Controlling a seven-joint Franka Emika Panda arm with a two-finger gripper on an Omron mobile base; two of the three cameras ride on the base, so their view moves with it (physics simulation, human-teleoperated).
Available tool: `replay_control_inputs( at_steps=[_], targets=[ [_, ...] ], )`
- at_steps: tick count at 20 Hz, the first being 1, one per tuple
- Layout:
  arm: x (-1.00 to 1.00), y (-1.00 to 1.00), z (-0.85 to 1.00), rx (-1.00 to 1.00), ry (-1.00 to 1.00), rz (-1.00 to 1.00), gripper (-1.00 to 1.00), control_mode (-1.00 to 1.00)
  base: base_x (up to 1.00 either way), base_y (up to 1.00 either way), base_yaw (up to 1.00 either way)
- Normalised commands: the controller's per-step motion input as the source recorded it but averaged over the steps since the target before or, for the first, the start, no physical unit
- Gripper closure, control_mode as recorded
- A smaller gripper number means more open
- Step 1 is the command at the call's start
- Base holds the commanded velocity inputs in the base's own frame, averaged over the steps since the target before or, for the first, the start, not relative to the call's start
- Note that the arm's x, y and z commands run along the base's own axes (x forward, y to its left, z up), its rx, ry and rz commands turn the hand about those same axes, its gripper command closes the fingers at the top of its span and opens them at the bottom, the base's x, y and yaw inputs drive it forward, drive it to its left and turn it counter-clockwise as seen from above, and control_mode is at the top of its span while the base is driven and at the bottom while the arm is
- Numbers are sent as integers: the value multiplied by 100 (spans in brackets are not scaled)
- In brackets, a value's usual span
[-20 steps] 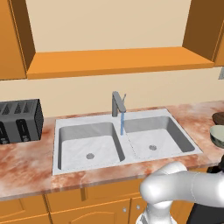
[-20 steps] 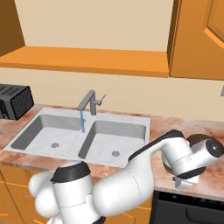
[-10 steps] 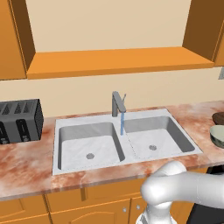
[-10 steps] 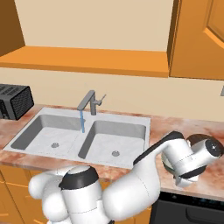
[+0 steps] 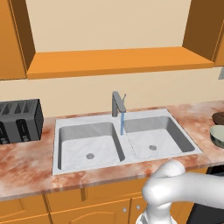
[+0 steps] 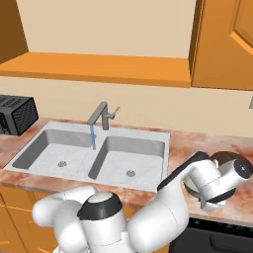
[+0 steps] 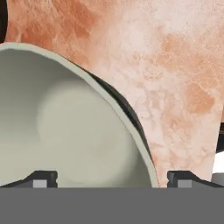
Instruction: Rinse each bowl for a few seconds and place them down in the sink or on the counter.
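Note:
The pale cream-green bowl (image 7: 65,122) looms large on the left of the hand view, its dark grey outside showing along the rim. My gripper (image 7: 113,178) is open and straddles that rim: one fingertip (image 7: 43,177) sits inside the bowl, the other (image 7: 183,177) outside over the counter (image 7: 175,87). From the left base view the same bowl (image 5: 217,134) stands at the counter's far right, with the dark brown bowl (image 5: 218,117) just behind it. The sink (image 5: 122,162) lies to their left, and water runs from its faucet (image 5: 117,103) near the divider between the basins.
A black toaster (image 5: 19,120) stands on the counter (image 5: 26,166) left of the sink. An orange wooden shelf ledge (image 5: 118,61) runs above the faucet, with wall cabinets at both sides. A dark appliance front (image 6: 217,237) sits below the counter under my hand.
My hand has sunk slightly over the pale bowl while the arm's lower links swung a little to the right. The jaws stayed open. Bowls and water are unchanged.

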Motion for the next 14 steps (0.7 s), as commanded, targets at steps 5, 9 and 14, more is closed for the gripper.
replay_control_inputs(
  at_steps=[5, 9, 14],
  targets=[
    [5, -20, -26, 1, 0, -4, -100, -100, 0, 0, 0],
    [10, -13, -24, 1, 0, -5, -100, -100, 0, 0, 0],
    [13, -2, -22, 0, 0, -4, 100, -100, 0, 0, 0]
  ],
)
